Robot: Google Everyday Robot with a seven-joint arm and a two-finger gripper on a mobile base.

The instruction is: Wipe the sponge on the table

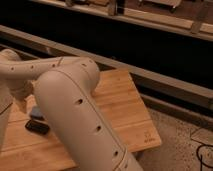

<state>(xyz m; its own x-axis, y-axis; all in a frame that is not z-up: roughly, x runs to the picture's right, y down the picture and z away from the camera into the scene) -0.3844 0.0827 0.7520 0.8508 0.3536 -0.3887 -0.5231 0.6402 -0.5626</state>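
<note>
The blue-grey sponge (pixel 35 113) lies on the left part of the light wooden table (pixel 120 100), partly covered by my arm's large cream forearm (pixel 75 120). My gripper (pixel 22 98) hangs at the far left, above and left of the sponge, pointing down at the tabletop. It does not touch the sponge. A flat black block (pixel 37 127) lies just in front of the sponge.
The table's right edge and near-right corner, with a small dark mark (pixel 147 137), border a speckled floor (pixel 185 145). A dark wall with long rails (pixel 150 45) runs behind the table. A cable (pixel 204 155) lies on the floor at the right.
</note>
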